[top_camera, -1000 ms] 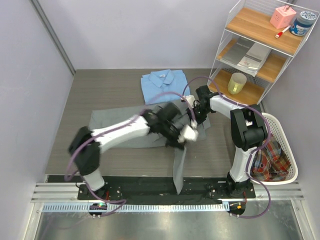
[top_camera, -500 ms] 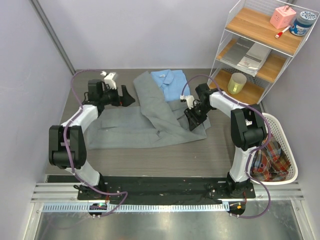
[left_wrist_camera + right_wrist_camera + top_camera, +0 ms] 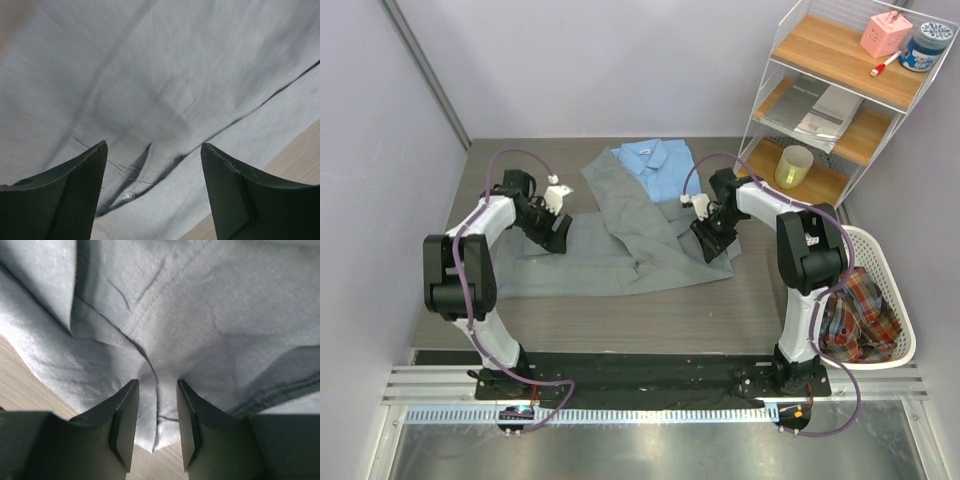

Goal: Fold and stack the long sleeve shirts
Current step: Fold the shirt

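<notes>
Loosely spread, the grey shirt (image 3: 600,262) overlaps the blue shirt (image 3: 662,170)

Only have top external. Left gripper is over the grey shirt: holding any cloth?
Observer: No. The left wrist view shows the left gripper open, fingers wide apart, nothing between them; the grey shirt lies below.
Operator: What's under it?
Observer: A small button beside a stitched seam, near the shirt's edge.
Operator: Right gripper?
Observer: The right gripper is open with a narrow gap. A crease of cloth runs into that gap right at the hem, with bare table beside it.
</notes>
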Motion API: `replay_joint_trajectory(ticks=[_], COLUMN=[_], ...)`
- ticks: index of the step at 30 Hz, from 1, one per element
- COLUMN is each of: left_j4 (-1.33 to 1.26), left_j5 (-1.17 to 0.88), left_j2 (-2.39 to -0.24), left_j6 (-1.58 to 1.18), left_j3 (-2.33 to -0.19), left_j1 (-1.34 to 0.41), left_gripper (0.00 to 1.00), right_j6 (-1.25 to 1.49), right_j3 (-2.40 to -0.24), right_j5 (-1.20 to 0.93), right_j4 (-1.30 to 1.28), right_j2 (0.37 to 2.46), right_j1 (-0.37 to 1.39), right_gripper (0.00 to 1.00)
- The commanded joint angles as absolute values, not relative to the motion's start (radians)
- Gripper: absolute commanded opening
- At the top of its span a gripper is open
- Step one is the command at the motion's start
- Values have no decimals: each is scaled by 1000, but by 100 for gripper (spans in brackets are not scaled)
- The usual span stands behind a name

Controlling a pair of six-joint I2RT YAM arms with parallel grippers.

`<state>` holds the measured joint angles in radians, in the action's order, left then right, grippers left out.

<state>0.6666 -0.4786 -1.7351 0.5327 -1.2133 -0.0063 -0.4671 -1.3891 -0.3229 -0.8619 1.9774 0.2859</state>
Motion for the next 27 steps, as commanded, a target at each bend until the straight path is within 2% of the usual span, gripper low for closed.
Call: replay_joint_trajectory(ticks=[1,3,4,7,12,14,17,18,19,20,21,23,27], left_j4=[896,928,960,1000,1117,1172,1225,1213,1181,1081,1022,827,588], left_j5=[-373,-361,-354,-360,-357,-374,-484,-517,-543,-610,-641,-733,-804], left_j2=[-1789,-1795,-1793,-1755,-1643,-1588,-1534,-1508,-1499,-1496,-1514,-1555,-1771], left_j6=[713,730,739,761,813,837,882,876,856,794,755,624,399], left_j3=[-1206,-1187,-1161,-1090,-1008,-996,-1060,-1093,-1123,-1187,-1218,-1284,-1553], left_j1=[-5,-5,-5,-5,-11,-9,-3,-5,23,23,23,21,12], left_gripper=[72,68,62,53,44,44,54,65,70,74,87,100,100], right_j6=[-498,-508,-517,-537,-590,-618,-623,-621,-614,-591,-578,-534,-462], right_j3=[-1376,-1341,-1327,-1281,-1180,-1167,-1225,-1250,-1278,-1332,-1359,-1417,-1474], right_j5=[-290,-299,-302,-308,-318,-336,-370,-380,-408,-425,-448,-492,-541], right_j4=[-902,-920,-926,-960,-1029,-1069,-1088,-1082,-1057,-1042,-1026,-971,-849], right_j2=[2003,1982,1976,1939,1830,1795,1744,1738,1733,1738,1746,1773,1815], right_j1=[285,285,288,298,305,305,305,304,305,305,305,305,305], right_gripper=[41,41,41,41,41,41,41,41,41,41,41,42,45])
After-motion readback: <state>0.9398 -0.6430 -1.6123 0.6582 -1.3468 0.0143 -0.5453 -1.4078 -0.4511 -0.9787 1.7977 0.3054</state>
